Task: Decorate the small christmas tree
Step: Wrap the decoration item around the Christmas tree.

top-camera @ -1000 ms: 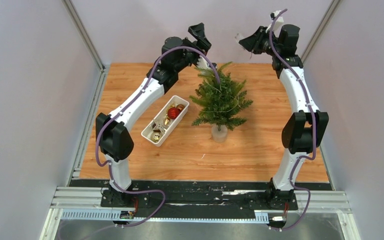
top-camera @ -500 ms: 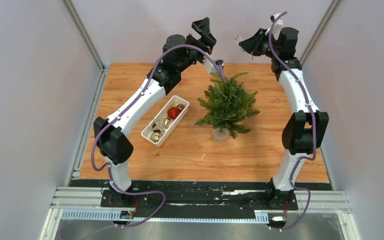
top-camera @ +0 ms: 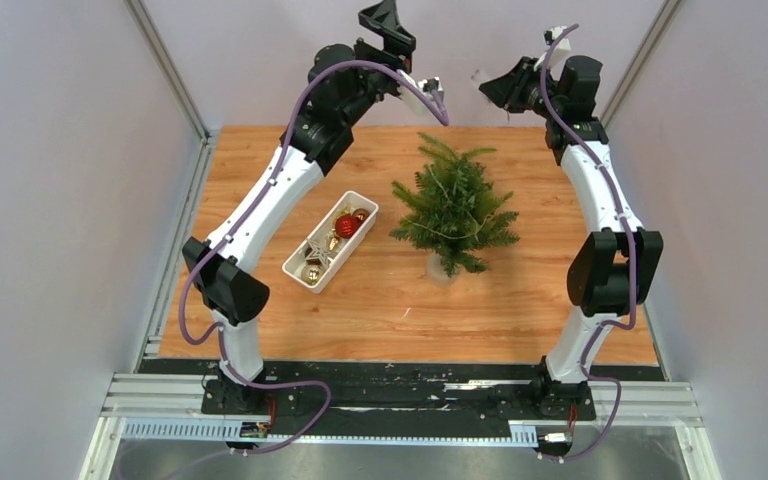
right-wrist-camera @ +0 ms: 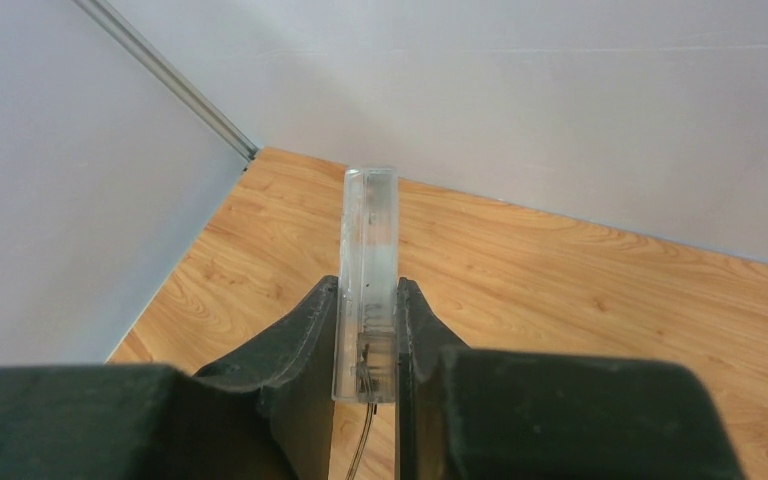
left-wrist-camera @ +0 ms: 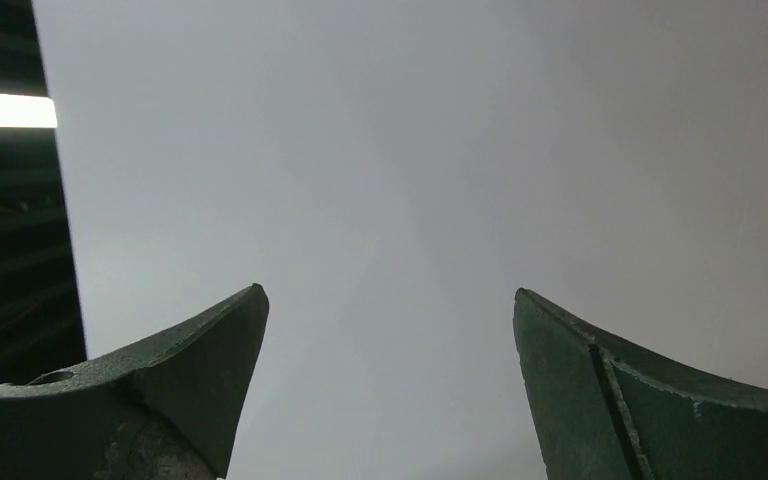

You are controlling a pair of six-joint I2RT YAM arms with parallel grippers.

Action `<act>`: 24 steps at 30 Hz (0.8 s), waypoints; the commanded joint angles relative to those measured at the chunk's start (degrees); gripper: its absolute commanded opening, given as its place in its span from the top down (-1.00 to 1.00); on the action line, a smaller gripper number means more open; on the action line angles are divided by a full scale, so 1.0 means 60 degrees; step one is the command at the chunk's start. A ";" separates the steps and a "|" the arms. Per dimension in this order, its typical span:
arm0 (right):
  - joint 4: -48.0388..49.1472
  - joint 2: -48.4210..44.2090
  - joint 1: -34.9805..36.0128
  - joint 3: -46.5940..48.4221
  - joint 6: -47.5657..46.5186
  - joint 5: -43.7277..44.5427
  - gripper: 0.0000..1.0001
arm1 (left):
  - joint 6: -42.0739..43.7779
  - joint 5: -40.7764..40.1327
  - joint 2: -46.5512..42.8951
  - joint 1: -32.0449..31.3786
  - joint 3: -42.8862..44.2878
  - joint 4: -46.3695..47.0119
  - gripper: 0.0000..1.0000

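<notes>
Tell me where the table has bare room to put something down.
Free: the near strip of table in front of tray and tree; also the patch between tree and right arm. Crowded: the narrow gap between tray and tree.

Wood-grain table [top-camera: 520, 300], pale grey walls [top-camera: 50, 200] on three sides, aluminium corner strips [top-camera: 167, 70]. One wall faces the left pincer [left-wrist-camera: 390, 295]; bright light strip [left-wrist-camera: 5, 108] up-left of it.

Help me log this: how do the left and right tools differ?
The left tool stands wide open and empty; the right tool is shut on a clear plastic box. The left tool faces bare wall, the right tool the wooden table. Both are raised beyond the small christmas tree.
</notes>
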 commanded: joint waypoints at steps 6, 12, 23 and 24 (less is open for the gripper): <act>0.0954 -0.0810 0.0018 -0.0828 0.0125 -0.0168 1.00 | -0.4029 -0.1483 -0.0361 0.0382 0.1510 -0.1958 -1.00; 0.1057 -0.0828 0.0017 -0.1110 0.0129 -0.0060 1.00 | -0.7608 -0.1152 -0.1245 0.0376 0.1899 -0.4086 -1.00; 0.1954 -0.0415 0.0709 -0.0461 0.0881 -0.0470 1.00 | -1.3569 0.0389 -0.2634 0.0576 0.1285 -0.7813 -0.93; 0.1954 -0.0325 0.0829 -0.0336 0.0909 -0.0535 1.00 | -1.3797 0.0658 -0.2717 0.0618 0.1172 -0.7873 -0.93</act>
